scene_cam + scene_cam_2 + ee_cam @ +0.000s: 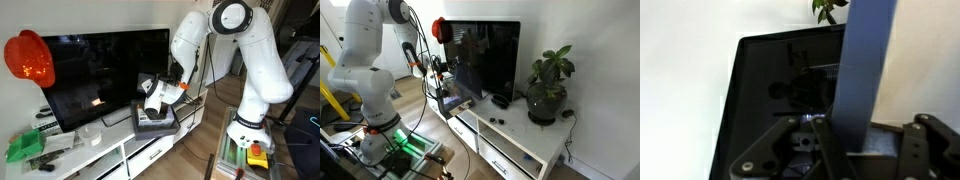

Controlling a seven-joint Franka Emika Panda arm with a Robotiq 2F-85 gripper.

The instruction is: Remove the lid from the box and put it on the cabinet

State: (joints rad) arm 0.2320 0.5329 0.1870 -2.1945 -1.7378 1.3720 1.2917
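Clamping the lid [866, 60] upright, a grip only the wrist view shows, the pincer [845, 148] hangs with the box [160, 122] at its six o'clock on the white table [110, 150], which both exterior views show.

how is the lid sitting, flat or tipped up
Tipped up: in the wrist view the lid stands nearly upright in front of the TV.

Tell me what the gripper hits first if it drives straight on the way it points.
Probably the lid, standing on edge just ahead of the gripper in the wrist view. The TV screen lies behind it. Depth is unclear.
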